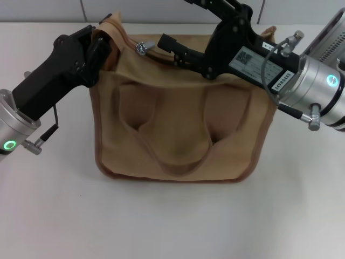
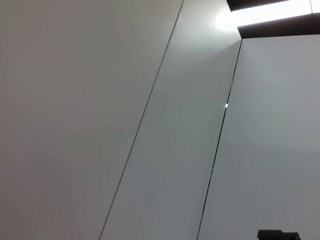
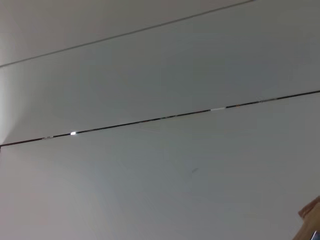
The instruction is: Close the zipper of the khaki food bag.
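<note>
Wrist views show only wall. Left pincer [image 1: 102, 46] pinches the bag [image 1: 172, 135] at 10 o'clock. Right pincer [image 1: 170, 47] spread beside the slider [image 1: 143, 48].

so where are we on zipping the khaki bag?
Early stage. Done: the left gripper has braced the left top corner of the boxy tan canvas food bag. In hand: the right gripper reaches across the top toward the small silver metal zipper pull, its fingertips just short of it, no grasp visible. Left: grab the pull and run it along the bag's top.
</note>
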